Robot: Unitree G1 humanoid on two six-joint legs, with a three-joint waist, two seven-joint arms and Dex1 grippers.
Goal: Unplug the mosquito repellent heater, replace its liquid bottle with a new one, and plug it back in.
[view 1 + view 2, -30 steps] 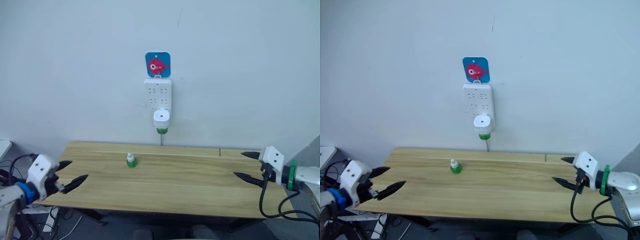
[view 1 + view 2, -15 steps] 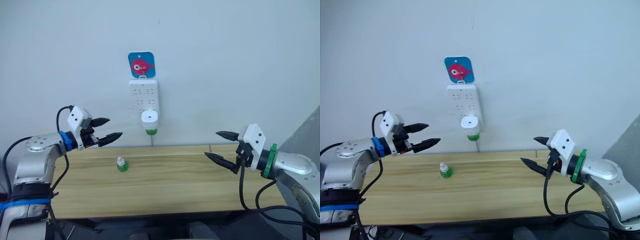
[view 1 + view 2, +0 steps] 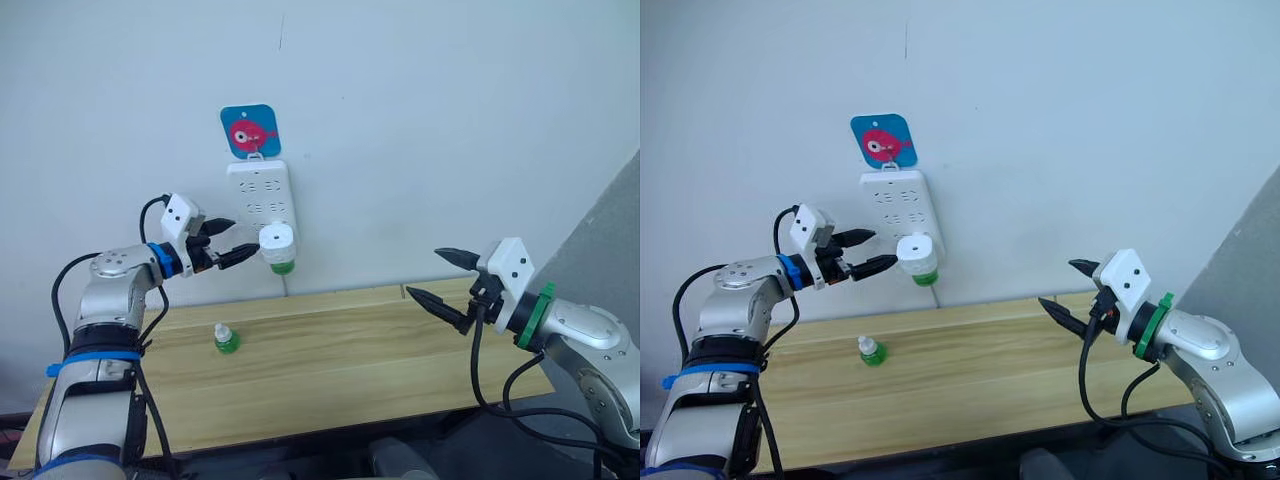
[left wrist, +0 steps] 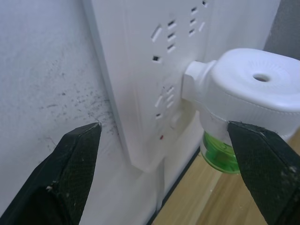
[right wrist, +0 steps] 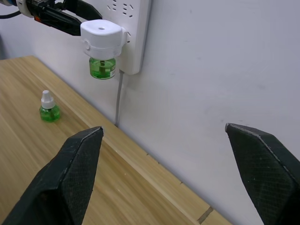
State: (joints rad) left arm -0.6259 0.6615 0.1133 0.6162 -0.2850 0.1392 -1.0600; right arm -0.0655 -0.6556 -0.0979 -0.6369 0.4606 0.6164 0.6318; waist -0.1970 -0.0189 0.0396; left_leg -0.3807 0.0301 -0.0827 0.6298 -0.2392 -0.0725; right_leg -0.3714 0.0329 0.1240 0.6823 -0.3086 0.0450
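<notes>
Your wall (image 3: 420,120) filled the top and middle of the head view, and the wooden table (image 3: 340,370) ran across the lower part of the frame. A white power strip (image 3: 258,195) hung on the wall upper left of centre, under a blue tag with a red fish (image 3: 249,130).

The heater (image 3: 276,239) sat plugged into the strip's lower right socket, with its green bottle (image 3: 283,266) hanging beneath it. In the left wrist view you could see the heater (image 4: 248,93) touching the strip face, a small hole in its top.

Your left pincer (image 3: 236,240) was at centre left, fingers spread wide, with the lower fingertip just beside the heater's left side; whether it touched, you could not tell. Your right pincer (image 3: 430,277) was at the right of the frame, above the table's far edge, also spread wide and holding nothing, well apart from the heater.

A spare green bottle (image 3: 225,338) stood upright on the table at lower left.
</notes>
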